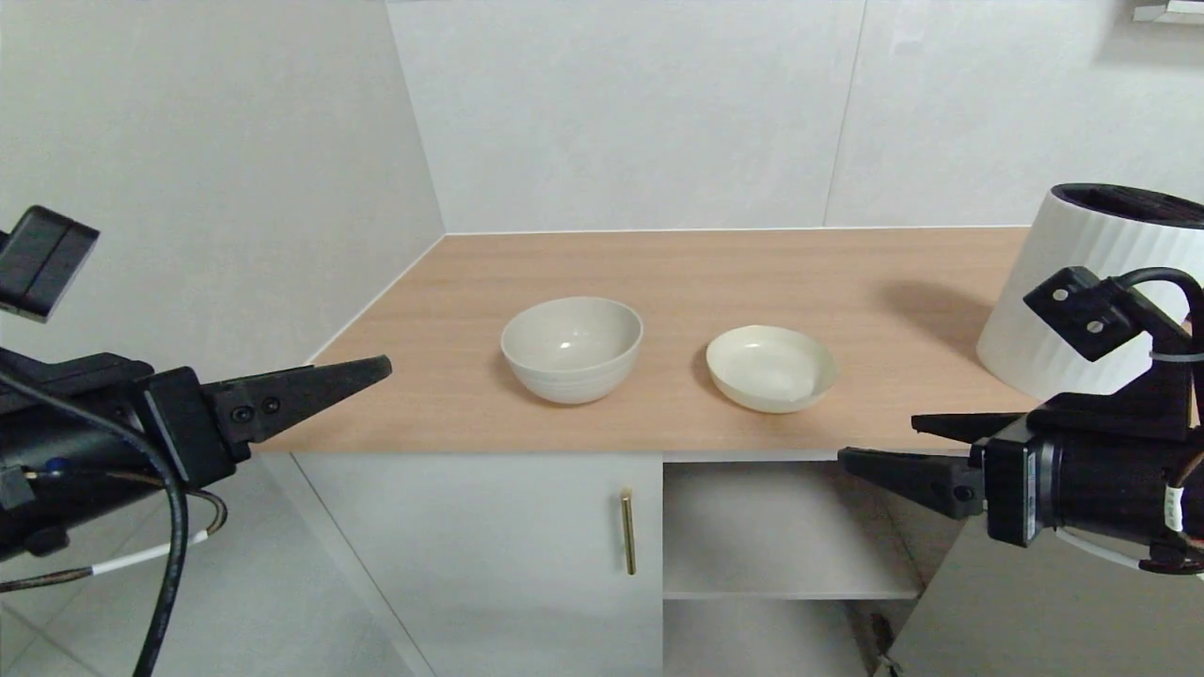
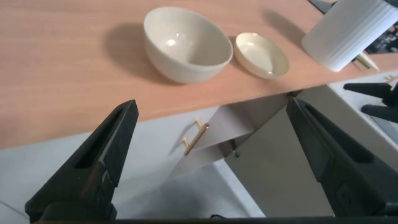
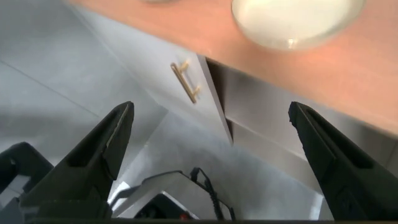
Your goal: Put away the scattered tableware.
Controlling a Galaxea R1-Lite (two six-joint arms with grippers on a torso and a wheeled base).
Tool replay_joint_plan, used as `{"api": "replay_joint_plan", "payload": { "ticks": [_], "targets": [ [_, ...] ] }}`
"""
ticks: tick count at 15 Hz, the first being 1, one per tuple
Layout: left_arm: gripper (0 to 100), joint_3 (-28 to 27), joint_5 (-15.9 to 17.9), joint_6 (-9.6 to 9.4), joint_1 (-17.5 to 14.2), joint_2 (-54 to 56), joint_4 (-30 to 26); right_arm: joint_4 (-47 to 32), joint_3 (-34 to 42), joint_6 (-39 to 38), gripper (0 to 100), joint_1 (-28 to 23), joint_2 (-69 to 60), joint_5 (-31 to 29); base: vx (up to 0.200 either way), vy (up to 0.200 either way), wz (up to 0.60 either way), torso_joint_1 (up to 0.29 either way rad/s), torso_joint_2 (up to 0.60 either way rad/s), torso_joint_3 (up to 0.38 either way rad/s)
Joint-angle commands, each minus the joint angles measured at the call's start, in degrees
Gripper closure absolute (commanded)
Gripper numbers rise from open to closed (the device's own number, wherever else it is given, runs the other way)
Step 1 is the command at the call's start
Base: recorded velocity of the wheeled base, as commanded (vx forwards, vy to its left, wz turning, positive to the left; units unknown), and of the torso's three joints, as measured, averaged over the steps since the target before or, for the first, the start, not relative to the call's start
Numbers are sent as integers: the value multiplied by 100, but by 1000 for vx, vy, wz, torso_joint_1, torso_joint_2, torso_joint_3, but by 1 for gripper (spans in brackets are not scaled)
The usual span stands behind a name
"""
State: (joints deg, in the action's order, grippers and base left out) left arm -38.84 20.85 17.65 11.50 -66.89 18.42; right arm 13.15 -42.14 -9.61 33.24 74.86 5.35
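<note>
Plainly, both pieces of tableware sit on the wooden desk (image 1: 847, 273), upright and untouched. The deep pale bowl (image 1: 572, 348) stands around the middle of the desk. The shallow cream dish (image 1: 771, 367) lies just to its right, near it but not touching, and a little closer to the near edge. Nothing shows inside either one.

At the right end of the desk stands a ribbed white container (image 1: 1072, 282), well apart from the dish.

The left hand (image 1: 376, 367) hovers at the near left corner of the desk, level with the top and pointing right toward the bowl, well short of it. Its fingers (image 2: 102, 155) are spread wide (the left wrist view shows the bowl and dish in the gap between them), and they hold nothing.

The right hand (image 1: 879, 440) hangs in front of the near edge of the desk on the right, below the dish and pointing left. Its fingers (image 3: 99, 155) are likewise parted and empty.

Beneath the desk, a closed cabinet door (image 1: 489, 555) with an upright brass handle (image 1: 627, 531) sits under the bowl. Immediately right of it, under the dish, is an open compartment (image 1: 781, 527) with a pale shelf (image 1: 790, 592) across it.
</note>
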Motion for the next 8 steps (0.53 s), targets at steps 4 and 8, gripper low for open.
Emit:
{"api": "replay_joint_plan", "payload": {
  "ticks": [4,8],
  "targets": [
    [0,-238,-2,-7,2,-263,-5,697,-128,3,0,-292,450,1,0,0,0,80,-177,-106],
    [0,-1091,-10,1,55,-922,-295,680,-1481,-15,0,-644,1602,-140,0,0,0,0,0,0]
  ]
}}
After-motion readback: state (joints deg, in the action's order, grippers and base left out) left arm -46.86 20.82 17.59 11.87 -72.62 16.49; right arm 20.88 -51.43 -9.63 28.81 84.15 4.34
